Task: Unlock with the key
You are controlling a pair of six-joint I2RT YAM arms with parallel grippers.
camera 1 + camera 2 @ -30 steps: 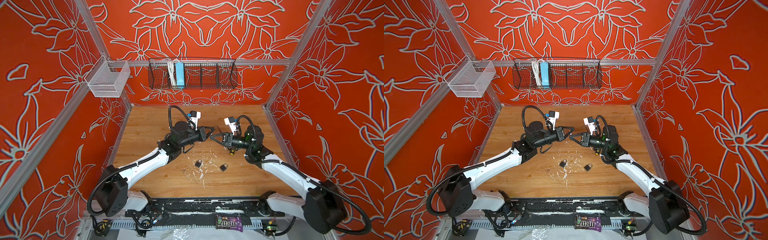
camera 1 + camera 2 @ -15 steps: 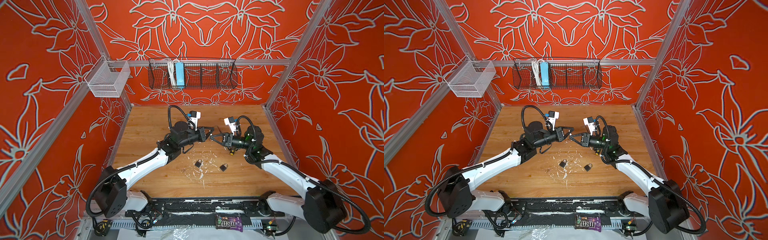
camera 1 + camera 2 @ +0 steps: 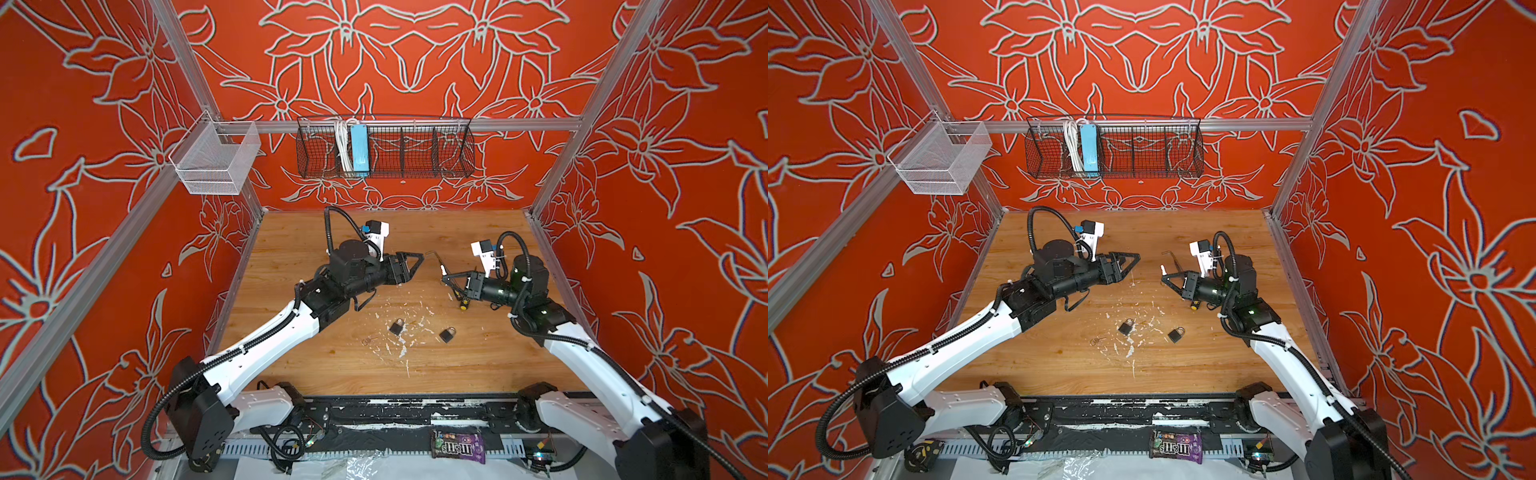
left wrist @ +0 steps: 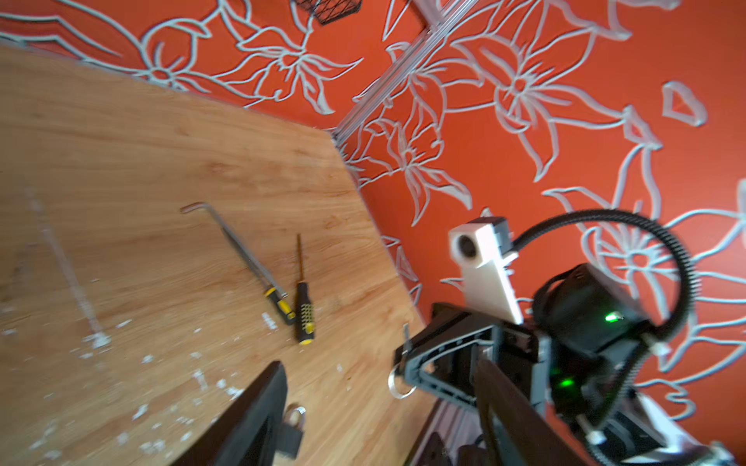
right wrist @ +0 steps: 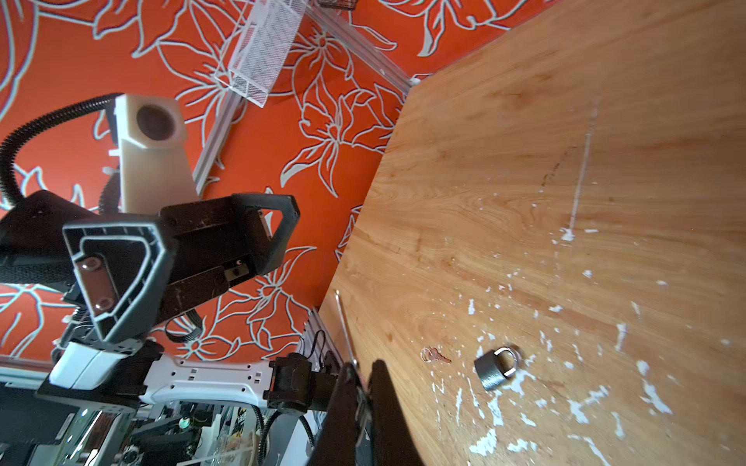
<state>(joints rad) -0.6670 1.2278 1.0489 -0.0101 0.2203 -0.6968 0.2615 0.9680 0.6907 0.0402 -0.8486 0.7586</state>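
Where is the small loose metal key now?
In a top view, the small metal key lies on the wooden table, just left of the left-hand dark padlock.

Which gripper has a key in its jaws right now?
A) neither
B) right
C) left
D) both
B: the right gripper is shut on a key that sticks out past its fingertips, while the left gripper stands open and empty.

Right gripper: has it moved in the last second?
Yes. The right gripper, shut on the key, drew back rightward in both top views; its tip now lines up with the right-hand padlock instead of sitting left of it.
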